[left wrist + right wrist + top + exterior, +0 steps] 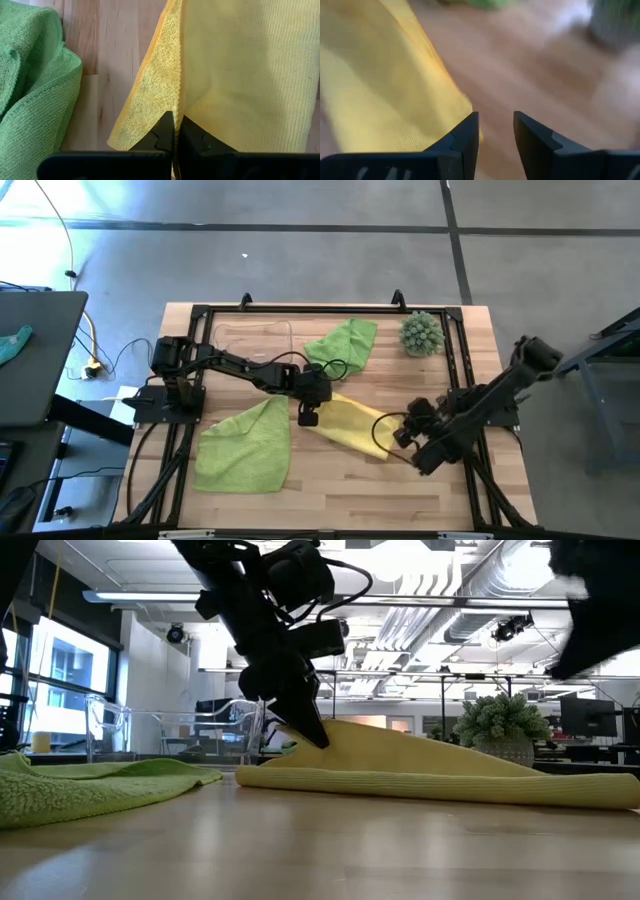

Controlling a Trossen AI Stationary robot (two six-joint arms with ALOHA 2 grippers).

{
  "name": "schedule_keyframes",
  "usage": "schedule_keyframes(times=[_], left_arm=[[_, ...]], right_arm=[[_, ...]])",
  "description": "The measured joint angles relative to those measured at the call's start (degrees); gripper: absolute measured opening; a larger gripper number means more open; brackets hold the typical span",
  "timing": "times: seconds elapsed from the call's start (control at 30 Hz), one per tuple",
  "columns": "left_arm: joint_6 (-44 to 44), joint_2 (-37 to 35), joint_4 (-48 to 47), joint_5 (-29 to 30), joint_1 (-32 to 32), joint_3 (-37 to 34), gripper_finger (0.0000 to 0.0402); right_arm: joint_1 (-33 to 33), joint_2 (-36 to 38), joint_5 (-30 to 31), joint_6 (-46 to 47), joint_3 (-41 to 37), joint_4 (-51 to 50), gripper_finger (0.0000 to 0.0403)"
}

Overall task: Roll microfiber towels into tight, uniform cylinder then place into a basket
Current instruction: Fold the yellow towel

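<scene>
The yellow towel [352,426] lies partly folded in the middle of the table, a long low mound in the low view [450,780]. My left gripper [308,417] is shut on the towel's left end. My right gripper [496,117] hovers open just off the towel's right end [398,438], with nothing between its fingers. One lime green towel [245,445] lies flat at the near left. Another green towel [345,345] lies crumpled at the far middle. The clear basket [255,340] stands at the far left. My left gripper pinches the yellow towel between its two fingers at an edge line [176,102] near the towel's left end; I cannot tell whether it holds one layer or several. The fingers [310,725] slant down from the table's left. The pinched part stands up as a small peak, and the remainder lies on the table.
A spiky green ball plant [422,333] sits at the far right corner. A black frame [330,310] runs around the tabletop. Bare wood shows along the near edge [380,490].
</scene>
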State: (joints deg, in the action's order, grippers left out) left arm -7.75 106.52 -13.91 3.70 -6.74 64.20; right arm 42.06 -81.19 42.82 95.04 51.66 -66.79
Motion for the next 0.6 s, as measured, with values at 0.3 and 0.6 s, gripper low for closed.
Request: schedule_keyframes(times=[0.3,0.6], left_arm=[[0.0,0.0,0.0,0.0,1.4,0.0,0.0001],[-0.2,-0.5,-13.2,-1.3,3.4,5.5,0.0001]], right_arm=[[-1.1,6.7,8.3,-27.4,-0.3,13.5,0.0113],[-6.3,6.9,-1.9,-40.3,-16.3,43.3,0.0113]])
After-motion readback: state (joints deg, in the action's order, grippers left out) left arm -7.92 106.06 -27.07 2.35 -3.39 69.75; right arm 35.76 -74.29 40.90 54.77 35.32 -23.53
